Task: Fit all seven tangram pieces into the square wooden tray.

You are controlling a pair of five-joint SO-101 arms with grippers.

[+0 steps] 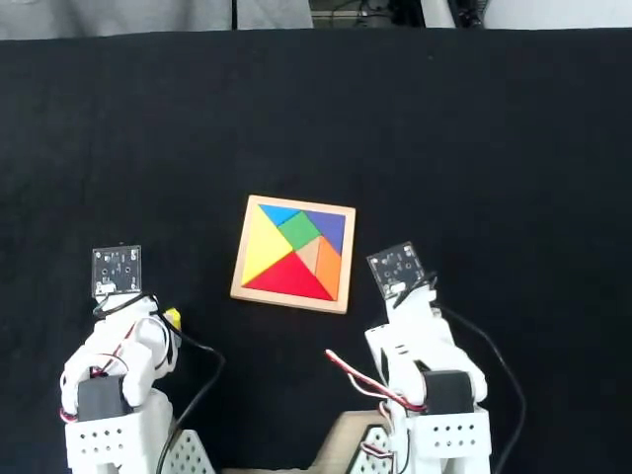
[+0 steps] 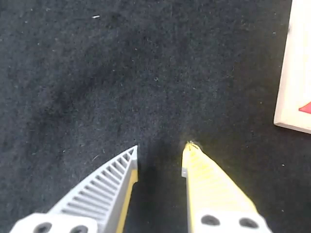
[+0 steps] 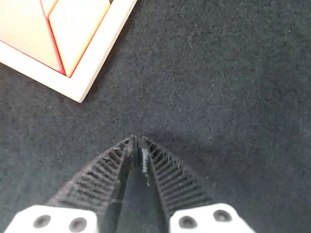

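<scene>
The left arm's (image 1: 118, 365) jaws stand narrowly apart with nothing between them, tips over bare black tabletop (image 1: 494, 148); the right arm's (image 1: 425, 365) jaws are closed tip to tip, also with nothing in them, and hang over bare cloth. Both arms sit folded back at the tabletop's near edge, the left one well apart from the work, the right one just beside the near right corner of the square wooden tray (image 1: 240, 269). That tray lies about the middle of the tabletop, a little toward the near edge, turned slightly off square to it; its pale rim shows at the side of the left wrist view and as a corner in the right wrist view.

Inside it I count seven pieces: the yellow triangle (image 1: 259, 252) and red triangle (image 1: 288, 278), both large; the blue triangle (image 1: 278, 213); the green square (image 1: 299, 232); the violet triangle (image 1: 332, 229); the orange piece (image 1: 329, 265); and a small pale triangle (image 1: 309, 255) between red and green. They seem to fill the square without a gap, though from above I cannot tell whether each lies fully flush.

By my judgement the fitting is done and no step is in hand; the next move calls for no grasp, only keeping both arms off the tray so nothing gets nudged out.
</scene>
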